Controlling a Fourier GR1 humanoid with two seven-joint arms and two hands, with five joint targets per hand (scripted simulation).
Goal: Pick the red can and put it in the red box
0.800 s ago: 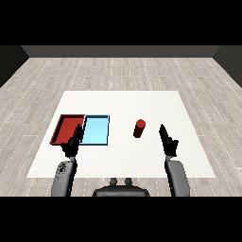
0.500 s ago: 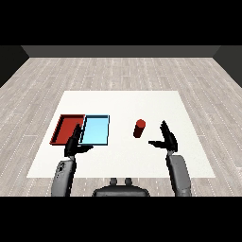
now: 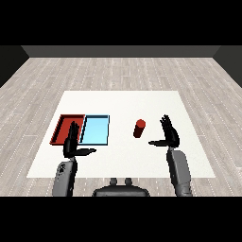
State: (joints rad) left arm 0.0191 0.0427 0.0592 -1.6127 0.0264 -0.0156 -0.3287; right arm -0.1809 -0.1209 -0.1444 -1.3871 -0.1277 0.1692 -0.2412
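A: While the red can (image 3: 139,128) stood upright, right of the light blue tray (image 3: 95,130), where was your right hand (image 3: 169,136)?

B: Just right of the can, spread wide, empty. You needed to close in sideways, thumb leading.

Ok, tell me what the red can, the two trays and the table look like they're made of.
Red can: plain matte red, no label or shine; metal or plastic, can't tell.
Red tray and light blue tray: flat uniform colour with thin raised rims, likely plastic.
Table: smooth plain white top, no grain; painted or laminate, left open.
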